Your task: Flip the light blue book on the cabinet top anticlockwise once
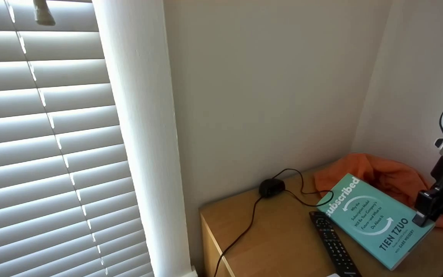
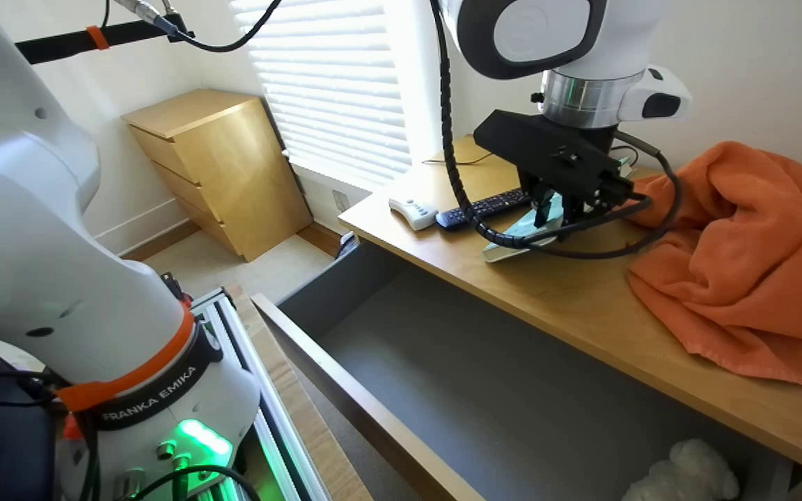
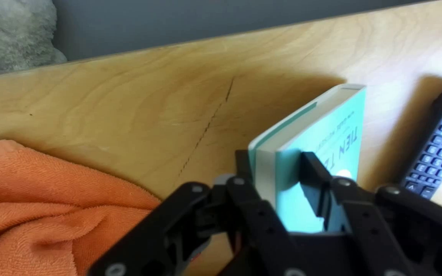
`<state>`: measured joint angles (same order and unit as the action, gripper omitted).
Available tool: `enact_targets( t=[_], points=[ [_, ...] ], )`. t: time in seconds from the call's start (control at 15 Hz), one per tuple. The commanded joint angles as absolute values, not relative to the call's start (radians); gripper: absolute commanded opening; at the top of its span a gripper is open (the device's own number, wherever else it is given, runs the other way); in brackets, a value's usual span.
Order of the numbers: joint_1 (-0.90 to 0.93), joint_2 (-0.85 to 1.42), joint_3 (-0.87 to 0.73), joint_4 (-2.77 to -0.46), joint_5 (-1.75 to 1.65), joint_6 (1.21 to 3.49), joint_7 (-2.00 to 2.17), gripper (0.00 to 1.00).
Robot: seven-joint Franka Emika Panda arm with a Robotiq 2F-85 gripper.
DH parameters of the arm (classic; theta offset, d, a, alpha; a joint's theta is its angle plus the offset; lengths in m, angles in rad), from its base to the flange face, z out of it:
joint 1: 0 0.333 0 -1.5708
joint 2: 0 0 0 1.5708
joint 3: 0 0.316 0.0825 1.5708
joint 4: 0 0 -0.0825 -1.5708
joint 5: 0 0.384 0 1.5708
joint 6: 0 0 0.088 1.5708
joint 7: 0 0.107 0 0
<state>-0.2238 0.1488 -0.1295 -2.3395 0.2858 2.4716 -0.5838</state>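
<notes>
My fingers [image 3: 316, 177] grip the teal "Subscribed" book [image 1: 373, 219]. In wrist view, a remote control [image 3: 441, 143] lies at its three o'clock.

Smooth wooden cabinet top [image 3: 140, 103], rough cloth [image 3: 63, 207]

Gripper [image 2: 555, 221] at light blue book [image 2: 525, 227], near front edge of cabinet top [image 2: 582, 289]. Black remote control [image 2: 495, 207] just beside; white controller [image 2: 415, 213] nearer front corner. Orange towel [image 2: 756, 257] farther along front edge. Below, drawer [image 2: 443, 362] open, white plush toy [image 2: 686, 474] inside.
</notes>
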Motion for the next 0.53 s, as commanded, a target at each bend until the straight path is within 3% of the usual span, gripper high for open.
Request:
enact_targets(
  t=[0.0, 0.47],
  points=[
    [-0.246, 0.145, -0.121, -2.374, 0.331, 2.490, -0.634, 0.12],
    [-0.336, 0.197, -0.141, -2.391, 0.563, 2.435, -0.799, 0.12]
  ],
)
